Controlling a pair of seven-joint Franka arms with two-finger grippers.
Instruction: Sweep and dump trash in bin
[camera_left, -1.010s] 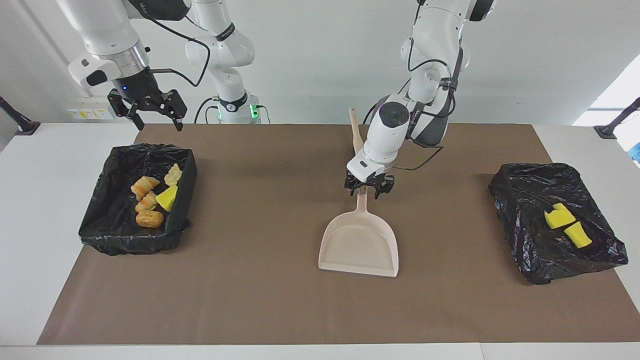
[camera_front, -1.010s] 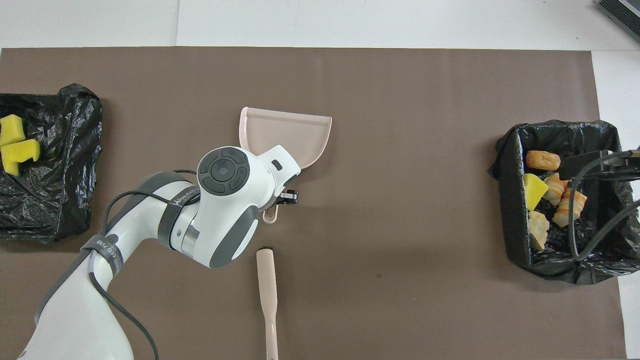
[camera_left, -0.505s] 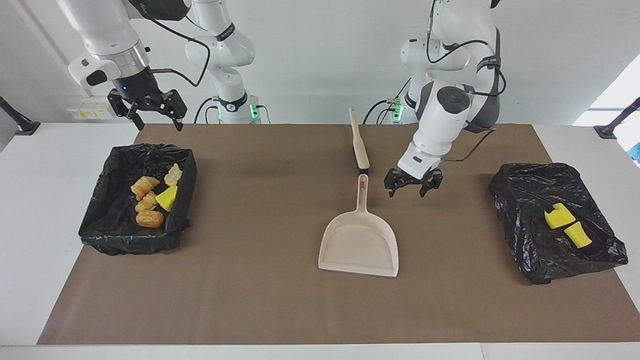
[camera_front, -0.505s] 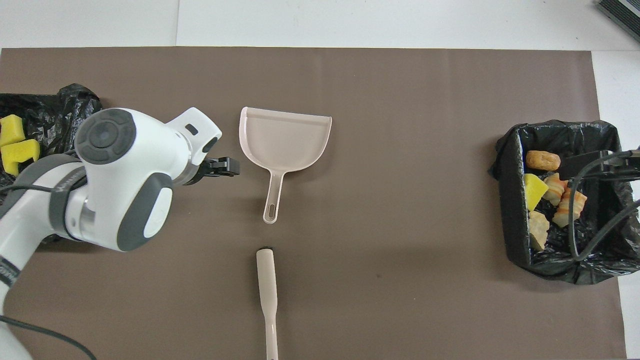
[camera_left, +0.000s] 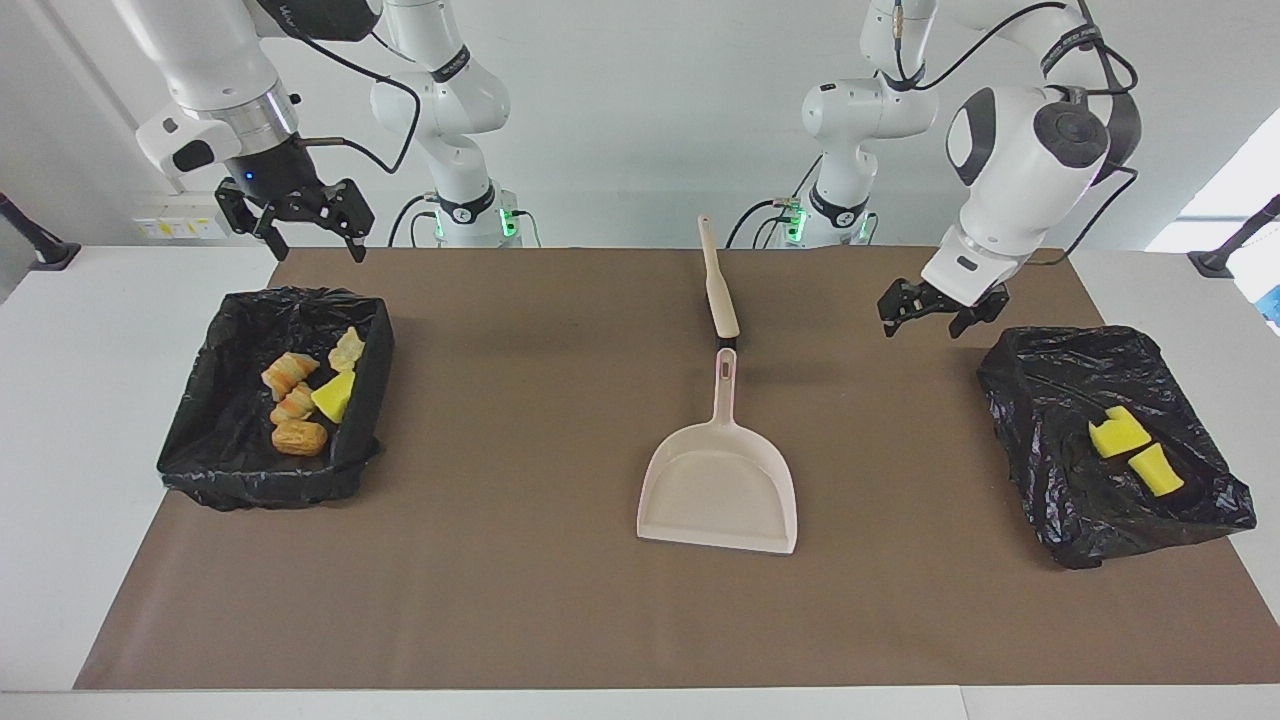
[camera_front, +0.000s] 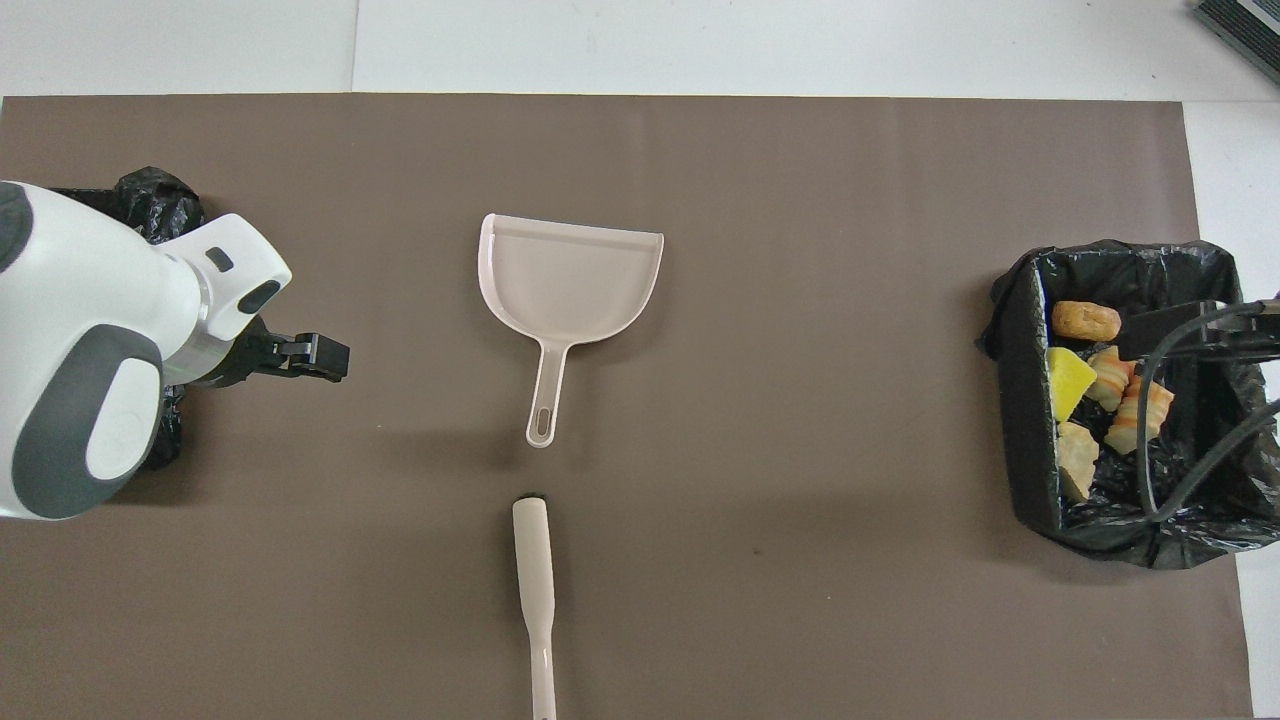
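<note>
Facing view
Trash (camera_left: 300, 395): rolls, pale lumps and one yellow chunk lie in the black-lined bin (camera_left: 215, 430) at the right arm's end of the bench (camera_left: 520, 610); two more yellow chunks (camera_left: 1135, 450) sit on the crumpled black bag (camera_left: 1050, 420) at the left arm's end.
Dustpan (camera_left: 720, 485): flat on the brown mat, empty, handle pointing toward the robots; nothing holds it.
Brush (camera_left: 718, 285): lies in line with the dustpan handle, nearer the robots, also free.
Left tool (camera_left: 938, 312): up in the air over the mat just beside the black bag, fingers spread, pinching nothing.
Right tool (camera_left: 295, 222): waits raised over the bin, fingers spread, empty.

Overhead view
Mat (camera_front: 800, 300): no loose bits show on it.
Dustpan (camera_front: 570, 285): pan bare, clear of both tools.
Brush (camera_front: 535, 570): handle lies nearer the robots than the dustpan.
Bin (camera_front: 1020, 400): holds the mixed pieces (camera_front: 1095, 400); the cable of the right arm crosses above it.
Left tool (camera_front: 315, 355): over the mat near the bag's edge; its wrist hides the yellow chunks.

Progress
Judgement: sweeping and dumping look finished, with both implements set down; only parking the arms seems left.
</note>
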